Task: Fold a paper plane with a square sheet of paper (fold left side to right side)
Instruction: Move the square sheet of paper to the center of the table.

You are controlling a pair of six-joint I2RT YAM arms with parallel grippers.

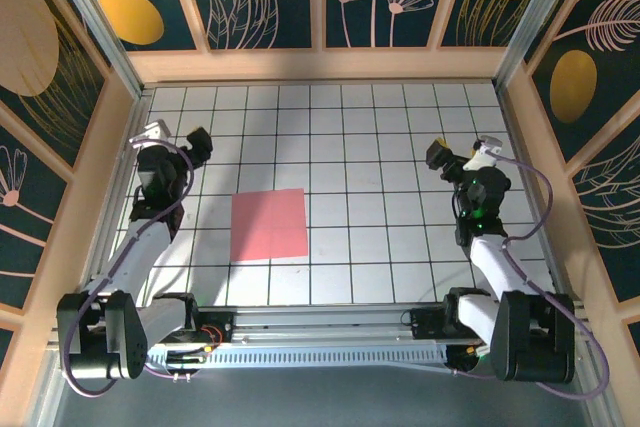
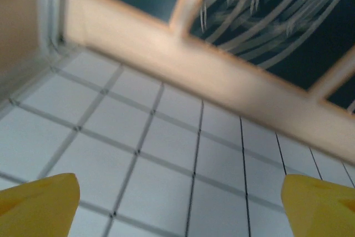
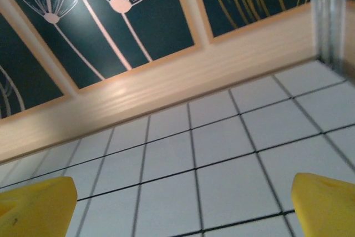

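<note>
Top external view showed the square sheet of paper (image 1: pixel 269 225) lying flat and unfolded on the white grid table (image 1: pixel 400 247). It sat left of centre, nearer the left arm than the right, with its edges roughly in line with the grid lines. That placement probably suited the task: a flat, squared-up sheet offers a clean left edge to lift and carry across to the right edge, and that first fold had not yet been made. The left gripper (image 1: pixel 197 140) hung beyond the sheet's far left corner, apart from it, and the right gripper (image 1: pixel 440 155) hung well apart on the other side of the table, so neither touched the paper. Left wrist view was somewhat blurred, but its yellow fingertips (image 2: pixel 39 206) sat at the two lower corners with bare tiles between them, so the jaws appeared spread wide and held nothing. Right wrist view gave the same reading more sharply: yellow fingertips (image 3: pixel 36 209) far apart at the frame's edges, tiles between, nothing gripped. Raised and wide like this, either claw looked ready to come down on the sheet.
</note>
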